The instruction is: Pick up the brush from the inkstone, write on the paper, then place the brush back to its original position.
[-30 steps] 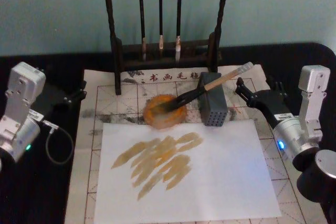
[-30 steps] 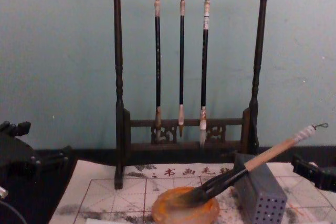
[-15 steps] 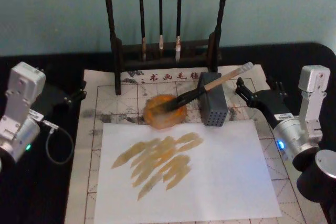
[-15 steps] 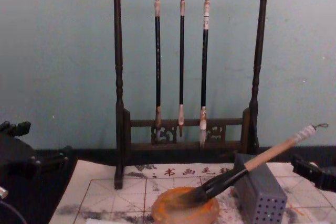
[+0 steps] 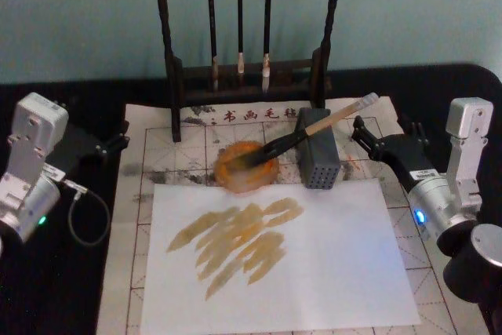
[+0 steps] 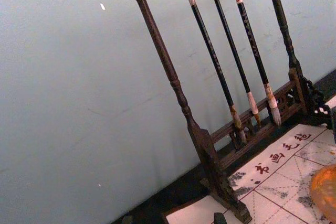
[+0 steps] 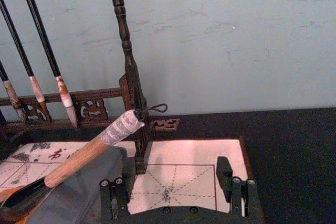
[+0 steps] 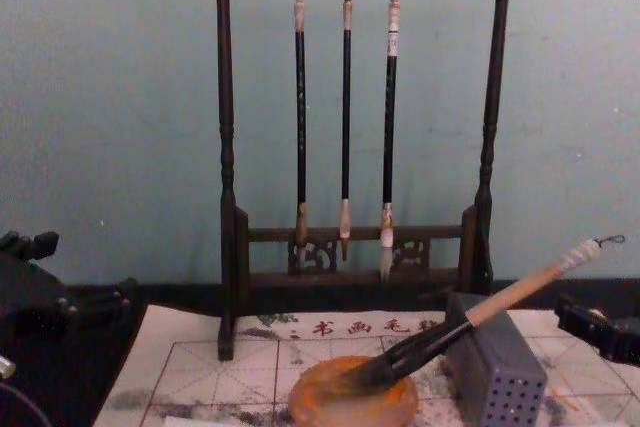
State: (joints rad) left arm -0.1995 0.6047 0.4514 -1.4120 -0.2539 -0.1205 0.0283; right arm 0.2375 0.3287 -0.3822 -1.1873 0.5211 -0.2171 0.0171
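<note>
A pale teal wall backed the black table (image 5: 439, 84), on which a wooden brush rack (image 5: 174, 76) stood behind the gridded paper (image 5: 165, 147). The brush (image 5: 314, 125) lay bristles-down in the inkstone (image 5: 245, 169), its handle propped across the grey perforated block (image 5: 318, 158) and rising toward the robot's right. The right gripper (image 5: 367, 137) sat just beside the white-wrapped handle end, fingers (image 7: 224, 174) spread apart and empty. The left gripper (image 5: 110, 145) rested well apart at the paper's opposite edge; its fingers were open. The right arm was judged nearer for any pickup.
</note>
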